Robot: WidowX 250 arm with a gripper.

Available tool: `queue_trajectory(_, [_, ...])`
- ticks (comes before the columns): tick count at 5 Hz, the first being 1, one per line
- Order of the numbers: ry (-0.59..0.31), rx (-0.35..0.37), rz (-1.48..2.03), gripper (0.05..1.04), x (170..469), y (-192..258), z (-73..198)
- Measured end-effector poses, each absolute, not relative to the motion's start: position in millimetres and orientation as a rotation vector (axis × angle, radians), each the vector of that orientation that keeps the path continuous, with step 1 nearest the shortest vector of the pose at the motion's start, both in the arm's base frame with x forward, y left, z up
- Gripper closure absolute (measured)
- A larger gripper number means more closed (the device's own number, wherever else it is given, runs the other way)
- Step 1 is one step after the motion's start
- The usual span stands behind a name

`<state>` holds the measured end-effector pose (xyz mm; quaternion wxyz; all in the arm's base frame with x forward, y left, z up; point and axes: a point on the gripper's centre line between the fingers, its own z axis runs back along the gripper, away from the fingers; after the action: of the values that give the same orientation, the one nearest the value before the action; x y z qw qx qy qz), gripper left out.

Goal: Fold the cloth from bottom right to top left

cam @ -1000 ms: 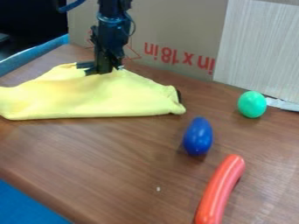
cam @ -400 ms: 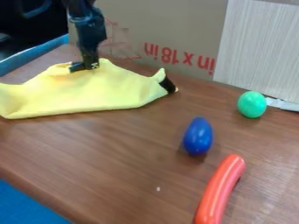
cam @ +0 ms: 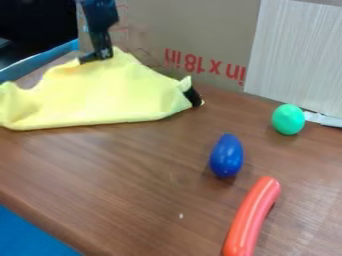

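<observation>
Fixed camera, fairly close, above wooden tabletop [cam: 120, 175], facing down at slant toward upright cardboard [cam: 200, 30].

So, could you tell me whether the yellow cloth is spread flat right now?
Not flat: the yellow cloth rises in a peak by the end effector, while its near edge lies on the table.

Counted from where I stand. Cloths: one, the yellow cloth [cam: 107, 95]. Robot arms: one, black arm [cam: 100, 15], with one gripper [cam: 95, 57]. Egg-shaped things: one, a blue egg [cam: 226, 156]. Balls: one, a green ball [cam: 288, 119]. Sausage-shaped things: one, the red sausage [cam: 252, 217]. Tables: one wooden table [cam: 133, 165]. Upright panels: two, one cardboard [cam: 200, 30], one pale board [cam: 297, 60]. White strips: one white strip [cam: 324, 119]. Small pale specks: one speck [cam: 180, 216]. Black patches: one black patch [cam: 194, 96].
</observation>
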<state>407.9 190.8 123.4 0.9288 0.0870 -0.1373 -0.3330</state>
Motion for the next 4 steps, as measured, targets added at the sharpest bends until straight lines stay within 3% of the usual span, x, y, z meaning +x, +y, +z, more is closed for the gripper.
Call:
queue_trajectory(2, [-0.268, 0.184, -0.650, 1.007, 426.5, 204.1, 126.2])
queue_trajectory(3, [-0.243, 0.208, -0.652, 0.851, 430.8, 210.7, 121.3])
queue_trajectory(4, [-0.242, 0.224, -0.654, 0.595, 433.2, 210.0, 121.2])
